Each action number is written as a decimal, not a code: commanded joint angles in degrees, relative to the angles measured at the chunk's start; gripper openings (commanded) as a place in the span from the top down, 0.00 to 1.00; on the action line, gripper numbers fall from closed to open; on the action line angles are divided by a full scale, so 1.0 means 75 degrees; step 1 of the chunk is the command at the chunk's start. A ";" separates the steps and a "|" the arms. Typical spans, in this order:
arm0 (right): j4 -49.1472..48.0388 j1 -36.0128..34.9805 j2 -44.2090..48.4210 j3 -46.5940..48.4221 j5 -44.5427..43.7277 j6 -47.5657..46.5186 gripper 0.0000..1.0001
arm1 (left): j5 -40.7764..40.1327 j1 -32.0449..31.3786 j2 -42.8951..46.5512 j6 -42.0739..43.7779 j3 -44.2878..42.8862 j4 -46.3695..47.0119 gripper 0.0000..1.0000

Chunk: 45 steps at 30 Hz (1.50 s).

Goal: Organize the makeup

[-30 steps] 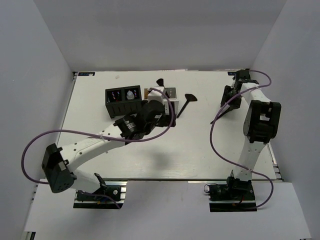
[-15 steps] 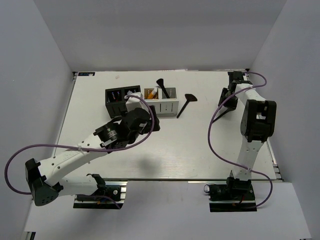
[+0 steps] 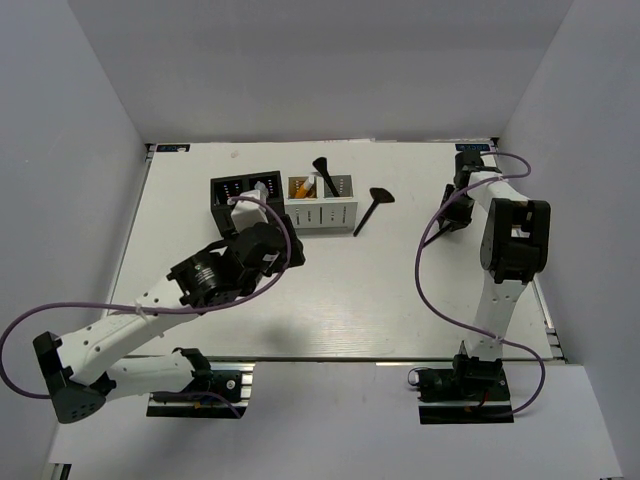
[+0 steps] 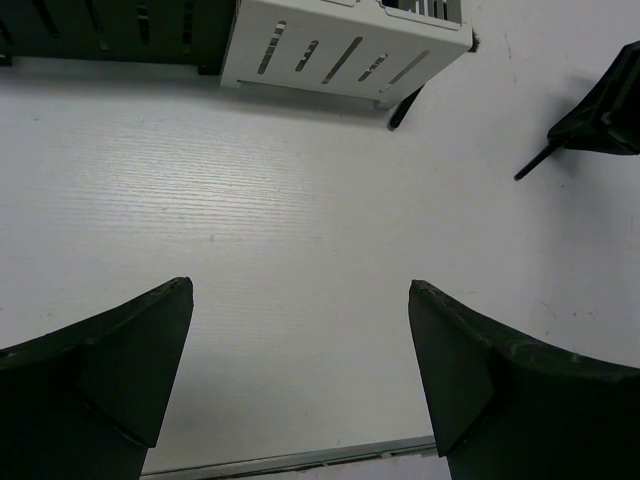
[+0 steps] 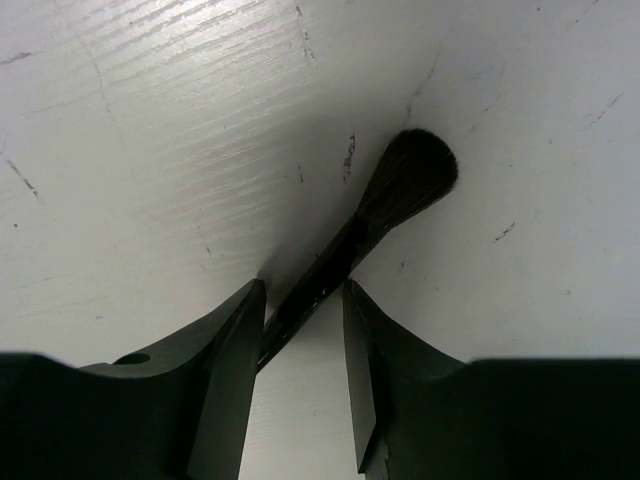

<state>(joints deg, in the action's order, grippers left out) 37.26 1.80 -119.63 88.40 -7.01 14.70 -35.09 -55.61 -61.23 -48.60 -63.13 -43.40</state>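
Surface: a white tabletop [image 3: 380,300] is sitting between pale walls.
Left pincer [image 4: 300,290]: gaping wide, hovering toward the far edge near the white slotted plastic organizer box [image 4: 340,50].
Right pincer [image 5: 305,290]: sitting narrow astride the long black round-tipped brush [image 5: 405,175] at the far right corner. I cannot tell whether it is gripping.

- Two organizer boxes sit side by side: left box [image 3: 240,205], right box [image 3: 325,215].
- One brush [image 3: 325,178] stands in the right box (a second brush [image 3: 368,210] lies just right of it).
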 commanded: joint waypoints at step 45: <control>-0.7882 -0.2690 -0.0267 0.2102 0.7919 -0.1269 1.00 | -0.0220 -0.0026 0.0887 -0.0856 0.0824 -0.0026 0.02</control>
<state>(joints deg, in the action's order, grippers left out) -11.81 -17.72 -120.42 106.28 52.73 2.70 -36.73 -55.61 -55.57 -54.37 -57.45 -44.53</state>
